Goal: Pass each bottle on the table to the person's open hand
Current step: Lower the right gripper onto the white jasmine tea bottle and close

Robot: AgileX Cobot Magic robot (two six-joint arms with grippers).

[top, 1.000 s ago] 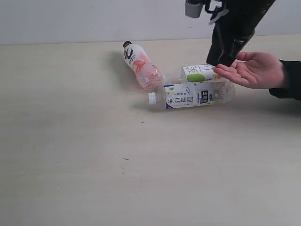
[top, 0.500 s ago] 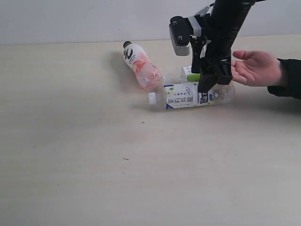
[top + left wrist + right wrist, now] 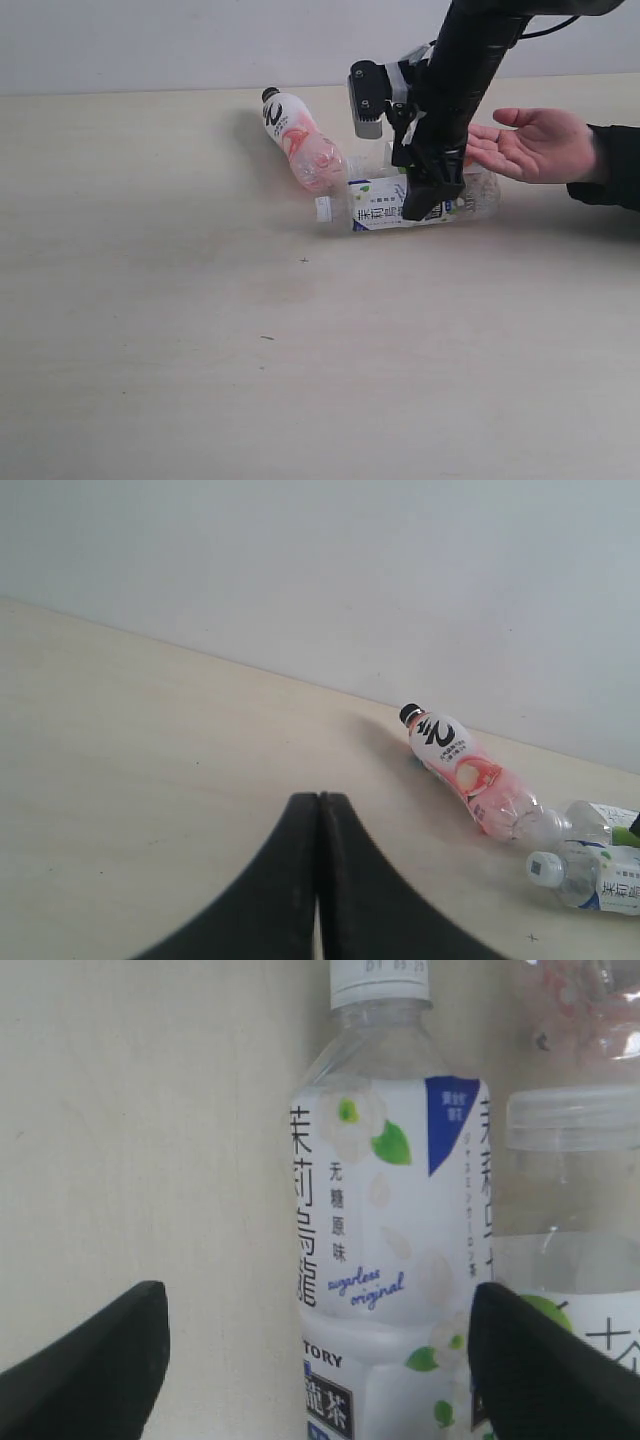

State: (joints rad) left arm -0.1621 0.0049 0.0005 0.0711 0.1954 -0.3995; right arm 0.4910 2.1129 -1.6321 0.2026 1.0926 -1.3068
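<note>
Clear white-label bottle (image 3: 382, 206) lies on table (image 3: 200, 350) just beside open hand (image 3: 530, 148) | right gripper (image 3: 422, 200) wide open astride it, empty | left gripper (image 3: 320, 815) closed, empty | risk: jaw may snag neighbour bottle (image 3: 570, 1260), round body may roll out

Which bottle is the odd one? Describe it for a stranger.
On the beige table, bottles lie clustered beside the person's open hand. The pink-labelled bottle lies farthest from that hand. Only it has a black cap; its neighbours wear white labels.

A plain pale grey wall (image 3: 150, 45) fills the background.
</note>
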